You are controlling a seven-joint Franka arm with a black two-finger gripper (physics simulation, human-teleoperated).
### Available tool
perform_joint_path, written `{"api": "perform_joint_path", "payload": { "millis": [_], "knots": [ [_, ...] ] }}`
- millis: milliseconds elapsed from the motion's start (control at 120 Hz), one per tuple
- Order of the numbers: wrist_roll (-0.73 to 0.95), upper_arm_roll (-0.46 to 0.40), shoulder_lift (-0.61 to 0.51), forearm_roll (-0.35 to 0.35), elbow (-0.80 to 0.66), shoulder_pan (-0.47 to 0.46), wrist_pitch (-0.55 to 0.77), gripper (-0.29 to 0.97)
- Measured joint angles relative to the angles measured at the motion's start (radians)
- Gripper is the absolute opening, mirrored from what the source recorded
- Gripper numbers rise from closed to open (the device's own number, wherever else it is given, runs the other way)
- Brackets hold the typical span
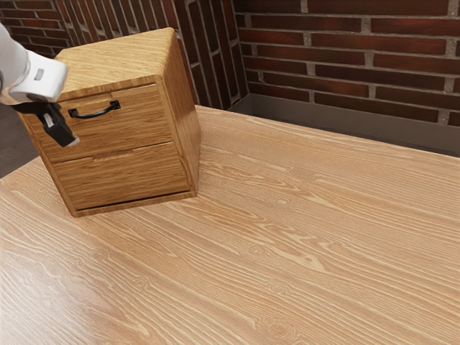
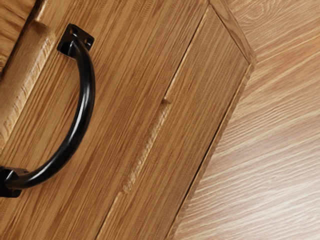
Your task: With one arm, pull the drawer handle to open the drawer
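Note:
A small wooden cabinet (image 1: 129,57) with two drawers stands at the table's back left in the exterior view. The top drawer (image 1: 136,122) carries a black curved handle (image 1: 93,111) and looks about flush with the cabinet face. Below it is the plain lower drawer (image 1: 122,176). My gripper (image 1: 63,131) hangs in front of the top drawer's left end, just left of the handle and slightly lower, not touching it. In the wrist view the handle (image 2: 82,110) arcs close by on the top drawer front (image 2: 135,90), with the lower drawer (image 2: 200,130) beyond it.
The wooden table (image 1: 287,251) stretches wide to the right and front of the cabinet. A brick wall (image 1: 345,57) runs along the back, close behind the cabinet. The table surface (image 2: 280,150) also lies past the cabinet's base in the wrist view.

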Motion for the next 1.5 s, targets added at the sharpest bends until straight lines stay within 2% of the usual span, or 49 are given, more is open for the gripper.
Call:
{"api": "perform_joint_path", "payload": {
  "millis": [217, 633, 958, 1500],
  "knots": [
    [0.134, 0.000, 0.022, 0.005, 0.003, -0.009, 0.066, 0.68],
    [0.308, 0.001, 0.090, 0.005, 0.018, -0.009, 0.106, 0.68],
    [0.380, 0.002, 0.141, -0.005, 0.076, -0.007, 0.114, 0.68],
    [0.438, 0.007, 0.195, -0.065, 0.080, 0.028, 0.137, 0.68]
  ]
}}
